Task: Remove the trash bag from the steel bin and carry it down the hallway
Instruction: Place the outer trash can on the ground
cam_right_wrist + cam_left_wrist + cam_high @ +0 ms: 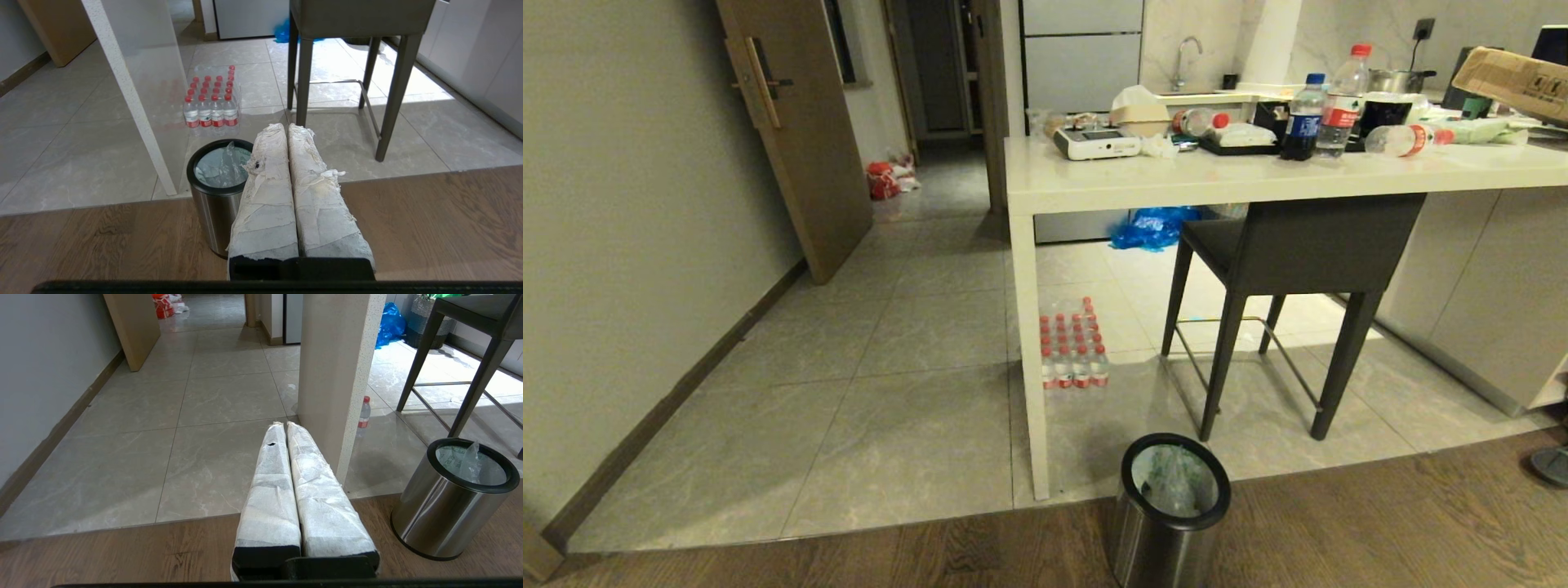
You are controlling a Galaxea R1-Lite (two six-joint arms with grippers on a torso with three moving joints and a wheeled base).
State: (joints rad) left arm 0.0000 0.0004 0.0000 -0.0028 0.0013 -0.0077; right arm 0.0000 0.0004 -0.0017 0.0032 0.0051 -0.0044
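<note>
Neither arm shows up from the head cam. Left gripper (286,424) has its wrapped fingers (269,490) pressed together, pointing to 12 o'clock. Right gripper (286,126) same deal, fingers (314,196) closed, empty, also 12 o'clock.

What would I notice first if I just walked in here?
Probably the shiny steel bin on the wood floor right in front, with a thin clear trash bag inside it. Behind it is a pack of red-capped bottles under the cluttered white table, next to a dark stool.
</note>
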